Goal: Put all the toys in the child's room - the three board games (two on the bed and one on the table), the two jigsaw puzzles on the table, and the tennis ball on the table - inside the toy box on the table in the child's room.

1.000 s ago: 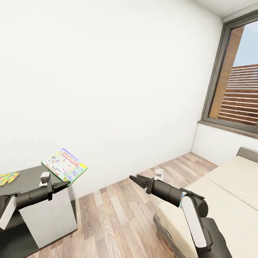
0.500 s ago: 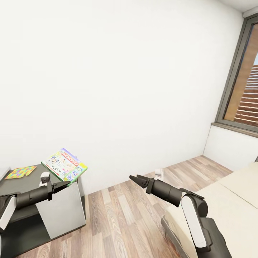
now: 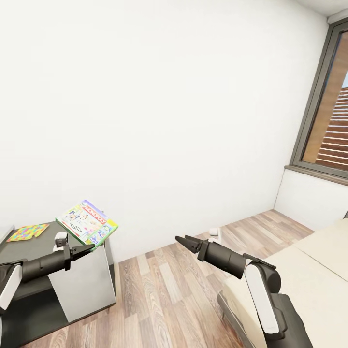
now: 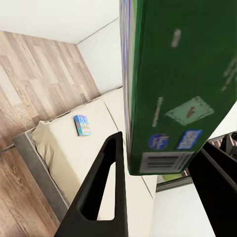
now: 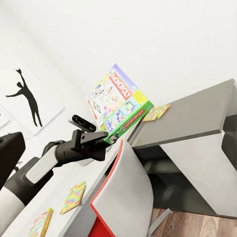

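Note:
My left gripper [image 3: 83, 251] is shut on the lower corner of a green-edged board game [image 3: 87, 223] with a pale busy cover, holding it tilted above the dark cabinet [image 3: 38, 246]. In the left wrist view the game's green edge [image 4: 173, 84] sits between both fingers [image 4: 106, 192]. A jigsaw puzzle [image 3: 28, 232] lies on the cabinet top. The right wrist view shows another puzzle [image 5: 74, 196] on the pale table [image 5: 54, 195]. A blue board game [image 4: 82, 125] lies on the bed [image 4: 64, 143]. My right gripper [image 3: 182, 240] hangs open and empty over the floor.
The bed [image 3: 314, 266] lies at the right, under a dark-framed window [image 3: 324, 125]. Wood plank floor [image 3: 159, 290] runs between cabinet and bed. A red chair [image 5: 123, 197] stands by the table, with a baseball silhouette poster [image 5: 27, 98] on the wall behind.
The whole head view swung left at first, so the camera moved; it is steady since. Both arms keep the same pose and the left still holds the game.

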You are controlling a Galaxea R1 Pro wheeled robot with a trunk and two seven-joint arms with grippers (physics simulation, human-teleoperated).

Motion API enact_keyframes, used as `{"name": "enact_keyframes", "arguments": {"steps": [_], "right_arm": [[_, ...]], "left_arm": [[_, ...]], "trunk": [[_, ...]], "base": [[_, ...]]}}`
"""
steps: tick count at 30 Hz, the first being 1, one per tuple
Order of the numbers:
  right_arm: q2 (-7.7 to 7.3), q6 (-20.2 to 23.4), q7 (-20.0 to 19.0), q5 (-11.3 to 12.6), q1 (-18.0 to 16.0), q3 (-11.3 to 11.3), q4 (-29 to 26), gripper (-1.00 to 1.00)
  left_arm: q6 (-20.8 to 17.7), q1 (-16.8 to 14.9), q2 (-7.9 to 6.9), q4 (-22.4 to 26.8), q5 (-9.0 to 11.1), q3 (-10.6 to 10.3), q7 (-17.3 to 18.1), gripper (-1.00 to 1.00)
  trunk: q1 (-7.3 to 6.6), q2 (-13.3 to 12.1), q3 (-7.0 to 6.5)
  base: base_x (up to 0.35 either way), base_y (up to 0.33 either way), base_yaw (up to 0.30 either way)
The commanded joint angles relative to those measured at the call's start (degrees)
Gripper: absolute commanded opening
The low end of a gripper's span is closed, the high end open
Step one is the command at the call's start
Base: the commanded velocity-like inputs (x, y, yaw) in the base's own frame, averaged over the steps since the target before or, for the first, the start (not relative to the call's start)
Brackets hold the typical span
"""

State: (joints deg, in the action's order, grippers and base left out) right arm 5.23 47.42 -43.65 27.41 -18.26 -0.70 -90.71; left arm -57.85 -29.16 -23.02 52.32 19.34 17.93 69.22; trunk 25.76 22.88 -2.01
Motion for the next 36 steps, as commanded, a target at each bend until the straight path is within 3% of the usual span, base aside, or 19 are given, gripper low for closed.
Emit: {"name": "enact_keyframes", "arguments": {"steps": [1,19,23,28,33,36], "right_arm": [[0.04,0.25,-0.12,0.09,-0.02,-0.08,0.01,1.00],[0.01,0.26,-0.03,-0.45,-0.02,-0.01,-0.05,1.00],[0.09,0.30,0.06,-0.55,-0.02,0.26,-0.03,1.00],[0.09,0.30,0.61,-0.67,-0.02,0.25,0.00,1.00],[0.10,0.30,1.08,-0.74,-0.02,0.17,0.14,1.00],[-0.22,0.30,1.84,-0.70,-0.02,0.13,0.17,1.00]], "left_arm": [[-0.33,-0.02,-0.01,-0.02,0.08,0.03,0.13,-1.00],[-0.37,-0.02,-0.09,0.04,0.19,0.08,0.45,-1.00],[-0.79,-0.24,-0.30,3.63,0.20,0.09,0.27,-1.00],[-1.84,-5.16,-0.90,8.27,0.11,0.10,0.07,-1.00],[-2.15,-10.25,-2.86,9.31,0.31,0.17,0.32,-1.00],[-2.15,-13.36,-5.30,9.24,0.47,0.12,0.38,-1.00]], "trunk": [[0.02,0.04,0.02],[0.02,0.04,0.02],[0.02,0.04,0.02],[0.02,0.04,0.02],[0.02,0.04,0.02],[0.02,0.04,0.02]], "base": [[0.000,0.000,0.000],[0.000,0.000,0.228],[0.000,0.000,0.291],[0.000,0.000,0.291],[0.000,0.000,0.291],[0.000,0.000,0.291]]}}
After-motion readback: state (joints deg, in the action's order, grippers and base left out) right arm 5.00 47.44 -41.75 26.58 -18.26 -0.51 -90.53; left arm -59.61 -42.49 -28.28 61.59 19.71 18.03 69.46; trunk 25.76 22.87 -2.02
